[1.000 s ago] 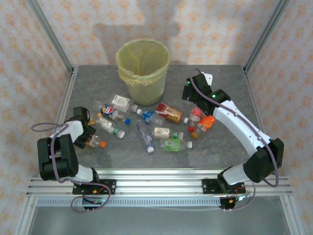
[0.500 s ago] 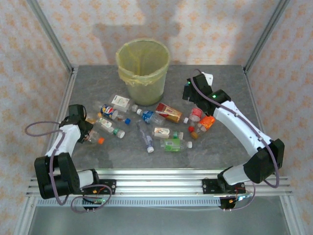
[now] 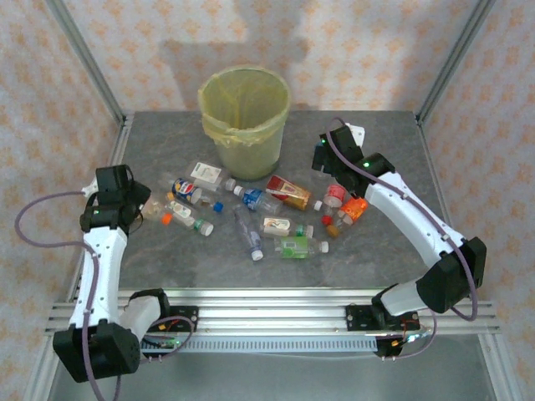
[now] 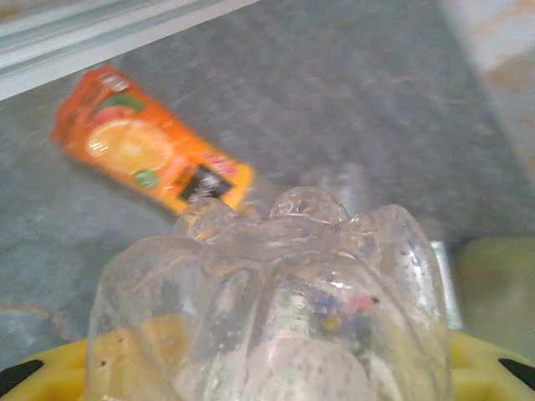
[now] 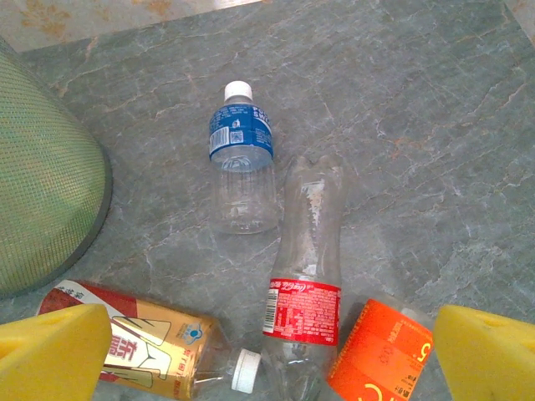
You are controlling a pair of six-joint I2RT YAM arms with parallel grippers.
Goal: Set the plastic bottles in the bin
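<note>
My left gripper (image 3: 134,210) is shut on a clear plastic bottle (image 3: 155,214) with an orange cap and holds it above the table's left side. In the left wrist view the bottle's base (image 4: 276,292) sits between the yellow pads (image 4: 50,376), and an orange-labelled bottle (image 4: 150,154) lies on the table beyond it. The bin (image 3: 244,117), lined with a yellowish bag, stands at the back centre. My right gripper (image 5: 267,368) hangs open over a red-labelled bottle (image 5: 305,309), touching nothing. It also shows in the top view (image 3: 337,177).
Several more bottles lie scattered mid-table (image 3: 259,217). Beneath the right gripper are a blue-labelled bottle (image 5: 241,159), an orange-labelled one (image 5: 380,359) and a gold-and-red one (image 5: 159,347). The bin's wall (image 5: 42,192) is at left. Frame posts stand at the table's back corners.
The left jaws have closed on the orange-capped bottle, and the left arm has risen and swung away from the near edge with it. The right arm has not moved.
</note>
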